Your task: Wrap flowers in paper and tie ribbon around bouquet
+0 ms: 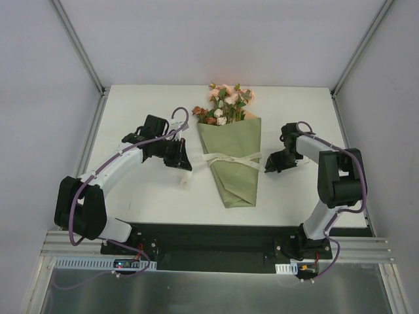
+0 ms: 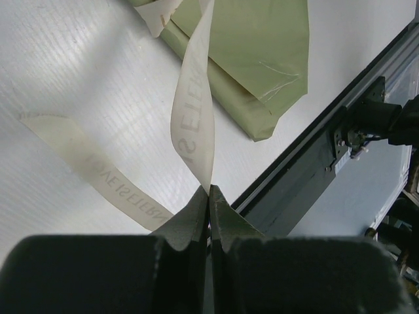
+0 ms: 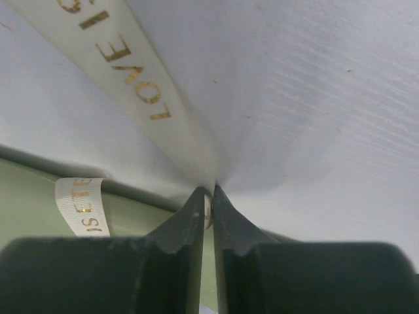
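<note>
White table (image 1: 131, 118), grey walls round it. One bouquet (image 1: 230, 163) mid-table, blooms at far end: one bunch of flowers (image 1: 224, 103), one olive paper (image 1: 234, 186) cone, one cream ribbon (image 1: 226, 159) crossing cone. Two grippers. Left gripper (image 2: 209, 191) just left of cone, jaws pinched tight on ribbon end. Right gripper (image 3: 208, 193) just right of cone, jaws narrow, nipping other end.

Gold-lettered cream ribbon (image 1: 229, 159), olive-green paper (image 1: 234, 186)
</note>
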You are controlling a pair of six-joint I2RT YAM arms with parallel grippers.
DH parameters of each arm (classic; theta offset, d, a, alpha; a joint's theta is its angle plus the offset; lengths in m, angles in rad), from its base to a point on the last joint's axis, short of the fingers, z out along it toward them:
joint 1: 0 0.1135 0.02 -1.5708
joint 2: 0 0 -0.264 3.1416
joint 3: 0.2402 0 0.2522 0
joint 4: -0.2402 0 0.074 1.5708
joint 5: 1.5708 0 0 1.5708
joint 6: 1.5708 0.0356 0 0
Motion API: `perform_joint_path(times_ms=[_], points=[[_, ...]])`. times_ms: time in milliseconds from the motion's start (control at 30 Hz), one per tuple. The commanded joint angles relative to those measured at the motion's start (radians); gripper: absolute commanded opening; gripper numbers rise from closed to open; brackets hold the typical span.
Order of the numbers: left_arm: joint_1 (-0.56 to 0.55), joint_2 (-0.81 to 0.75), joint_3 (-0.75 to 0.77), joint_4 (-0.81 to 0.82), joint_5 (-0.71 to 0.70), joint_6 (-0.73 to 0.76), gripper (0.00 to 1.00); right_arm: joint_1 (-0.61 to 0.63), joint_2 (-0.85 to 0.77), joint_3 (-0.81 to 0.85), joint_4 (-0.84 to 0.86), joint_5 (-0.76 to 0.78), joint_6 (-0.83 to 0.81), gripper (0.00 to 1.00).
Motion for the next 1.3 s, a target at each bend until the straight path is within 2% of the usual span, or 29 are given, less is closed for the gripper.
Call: perform_joint_path(times_ms=[0,67,100,233,300,333,367,400,433,500,533,600,700,767,867,1033,1200,1267], points=[[-0.03,-0.001,-0.008,-0.038,-0.002,0.05,0.0,0.02,0.091,0.003,0.057,0.028,0.011,0.01],[-0.041,0.027,-0.012,-0.046,-0.031,0.052,0.0,0.023,0.074,0.017,0.056,0.065,-0.049,0.0],[-0.059,0.034,-0.017,-0.049,-0.111,0.046,0.0,0.037,0.041,0.03,0.059,0.11,-0.081,0.0],[-0.13,0.082,-0.034,-0.046,-0.251,0.046,0.03,0.063,-0.026,0.054,0.085,0.235,-0.256,0.0],[-0.153,0.085,-0.046,-0.045,-0.287,0.058,0.17,0.065,-0.047,0.046,0.068,0.276,-0.299,0.0],[-0.158,0.079,-0.049,-0.04,-0.295,0.061,0.27,0.063,-0.069,0.034,0.082,0.281,-0.311,0.0],[-0.158,0.071,-0.061,-0.031,-0.29,0.064,0.42,0.063,-0.073,0.034,0.088,0.284,-0.333,0.0],[-0.158,0.064,-0.067,-0.023,-0.288,0.067,0.48,0.063,-0.078,0.035,0.093,0.287,-0.345,0.0],[-0.158,0.042,-0.07,0.006,-0.288,0.072,0.62,0.063,-0.084,0.046,0.103,0.283,-0.37,0.01],[-0.158,0.036,-0.072,0.044,-0.298,0.078,0.75,0.062,-0.084,0.054,0.105,0.273,-0.378,0.0],[-0.158,0.041,-0.064,0.079,-0.319,0.082,0.91,0.062,-0.081,0.058,0.109,0.266,-0.379,0.01],[-0.159,0.077,-0.043,0.093,-0.342,0.111,0.99,0.059,-0.078,0.058,0.119,0.244,-0.379,0.0],[-0.188,0.135,0.011,0.103,-0.331,0.22,0.99,0.057,-0.069,0.046,0.137,0.214,-0.37,0.0],[-0.205,0.168,0.035,0.101,-0.273,0.268,0.97,0.054,-0.066,0.04,0.146,0.195,-0.368,0.0],[-0.257,0.226,0.061,0.106,-0.326,0.256,0.96,0.048,-0.073,0.026,0.149,0.192,-0.371,0.0],[-0.303,0.312,0.094,0.152,-0.339,0.204,0.8,0.025,-0.081,0.006,0.168,0.175,-0.367,0.0],[-0.329,0.38,0.107,0.192,-0.335,0.165,0.7,0.016,-0.096,-0.006,0.168,0.177,-0.368,0.0],[-0.334,0.412,0.109,0.198,-0.339,0.142,0.61,0.017,-0.096,-0.006,0.171,0.178,-0.368,0.0]])
